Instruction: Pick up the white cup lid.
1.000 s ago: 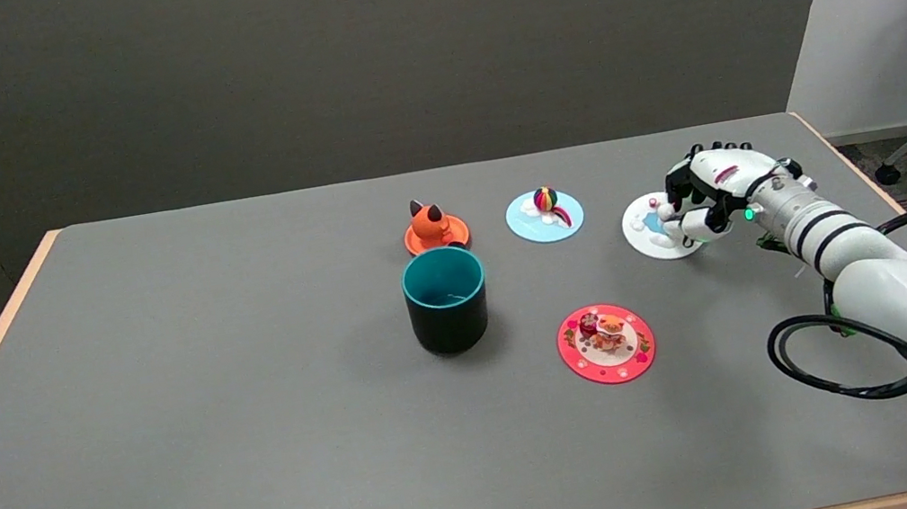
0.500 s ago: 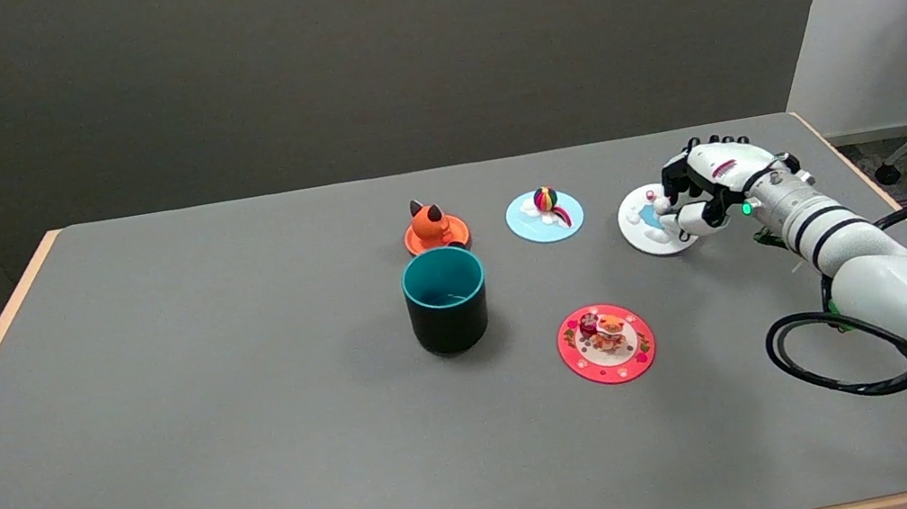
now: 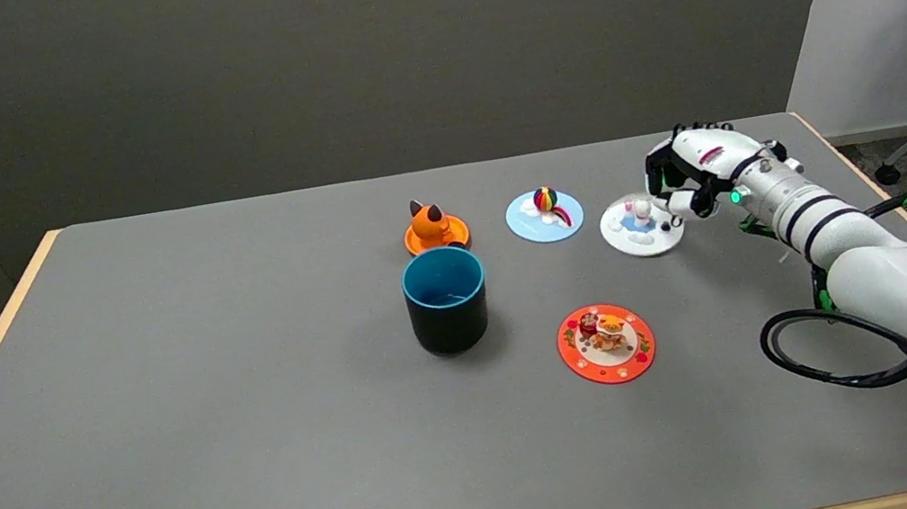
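Fingers of the right hand curl down over the far right edge of the white cup lid, pinching its rim, so the hand is clamped on the lid and not spread. The lid looks tipped, its right side raised toward the hand and its left side low near the grey table; whether that left edge touches the surface cannot be told. A small white figure and a dark dot show on the lid's top. Taking the dark teal cup as landmark: the white lid is to its right and a little farther back, well apart from it. The light blue lid with a striped ball lies between cup and white lid, just beside the latter. The orange lid with a cat figure sits just behind the cup. The red lid lies to the cup's right and nearer the camera.
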Tool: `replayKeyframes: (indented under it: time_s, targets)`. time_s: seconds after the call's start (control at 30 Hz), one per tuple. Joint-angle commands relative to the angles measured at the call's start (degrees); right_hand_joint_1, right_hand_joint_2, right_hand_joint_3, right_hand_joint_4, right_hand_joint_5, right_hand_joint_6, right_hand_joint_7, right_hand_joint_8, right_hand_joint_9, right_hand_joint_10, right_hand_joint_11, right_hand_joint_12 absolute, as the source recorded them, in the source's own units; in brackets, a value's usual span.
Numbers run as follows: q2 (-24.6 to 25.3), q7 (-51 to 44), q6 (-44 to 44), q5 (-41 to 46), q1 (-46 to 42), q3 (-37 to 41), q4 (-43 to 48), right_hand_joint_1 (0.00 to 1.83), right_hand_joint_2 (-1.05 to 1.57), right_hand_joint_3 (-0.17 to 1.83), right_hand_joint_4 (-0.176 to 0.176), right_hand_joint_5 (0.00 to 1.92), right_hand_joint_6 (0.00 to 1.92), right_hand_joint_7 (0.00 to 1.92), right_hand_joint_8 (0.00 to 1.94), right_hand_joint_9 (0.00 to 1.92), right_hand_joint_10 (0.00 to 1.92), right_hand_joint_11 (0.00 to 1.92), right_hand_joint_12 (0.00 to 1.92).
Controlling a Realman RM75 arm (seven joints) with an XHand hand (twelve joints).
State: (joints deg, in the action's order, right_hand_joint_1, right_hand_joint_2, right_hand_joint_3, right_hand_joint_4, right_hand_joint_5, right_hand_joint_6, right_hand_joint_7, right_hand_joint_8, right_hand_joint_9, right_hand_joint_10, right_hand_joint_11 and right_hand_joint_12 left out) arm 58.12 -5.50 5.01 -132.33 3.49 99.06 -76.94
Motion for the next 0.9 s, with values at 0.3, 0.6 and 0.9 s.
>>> replayKeyframes:
  time_s: [0.3,0.6,0.9]
  targets:
    - [-1.7,0.1,1.5,4.0,1.9,-5.0,-7.6,1.12,1.19,0.24,-0.008,0.72,1.38,0.6,1.67,0.57,1.21,0.58,0.68]
    - [-1.1,0.0,3.5,3.9,1.9,-5.3,-7.6,0.98,0.69,0.92,0.021,0.82,0.28,1.0,0.26,0.88,0.41,0.54,0.62]
    - [-0.5,-0.3,3.0,3.5,1.9,-5.7,-4.2,0.87,0.58,1.01,-0.016,0.73,0.24,0.91,0.22,0.76,0.21,0.48,0.61]
